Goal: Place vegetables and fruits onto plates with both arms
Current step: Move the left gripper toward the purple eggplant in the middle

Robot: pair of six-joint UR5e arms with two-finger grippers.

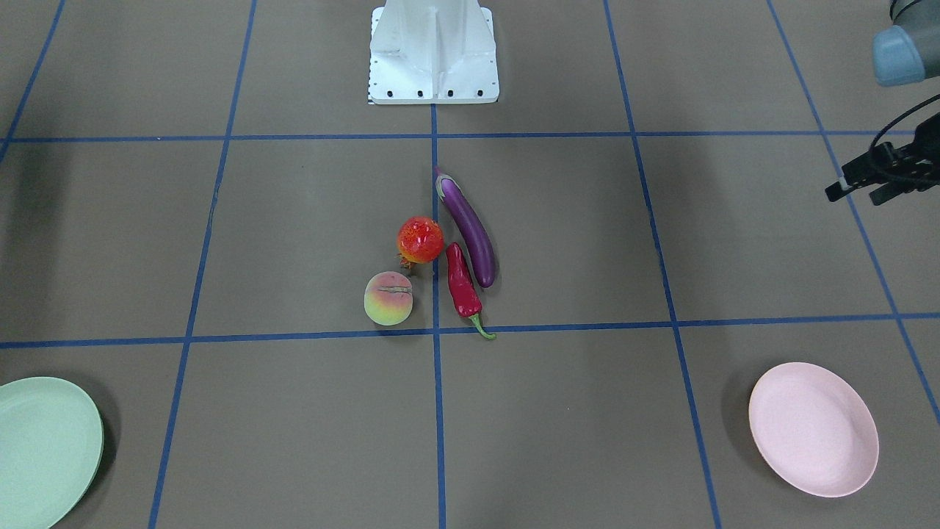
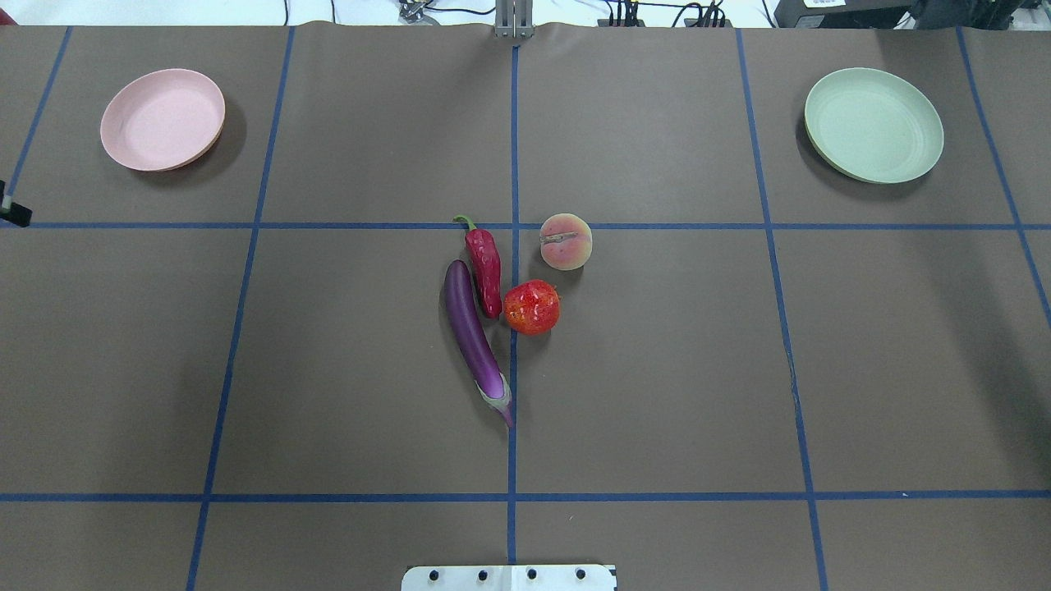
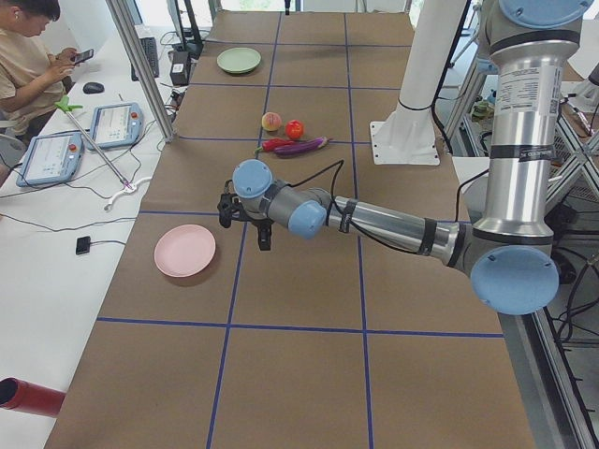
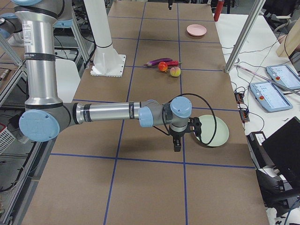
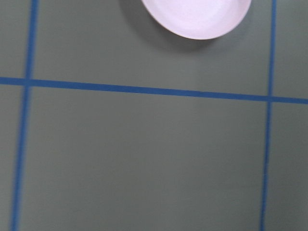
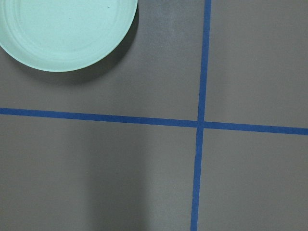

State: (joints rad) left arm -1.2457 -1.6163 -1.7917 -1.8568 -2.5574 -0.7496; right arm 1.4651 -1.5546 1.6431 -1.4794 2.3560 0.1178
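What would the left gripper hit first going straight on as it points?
Most likely the bare table: the left gripper points down, its wrist view shows only taped surface ahead, and the pink plate sits off to one side.

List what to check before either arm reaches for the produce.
1. Pink plate empty: ok.
2. Mint plate empty: ok.
3. Eggplant, chili, peach and red ball all lying on the table: ok.
4. Finger room around the chili: not ok, the eggplant lies close alongside.
5. Left gripper open, empty: ok.
6. Right gripper open: cannot tell, seen only from the side.
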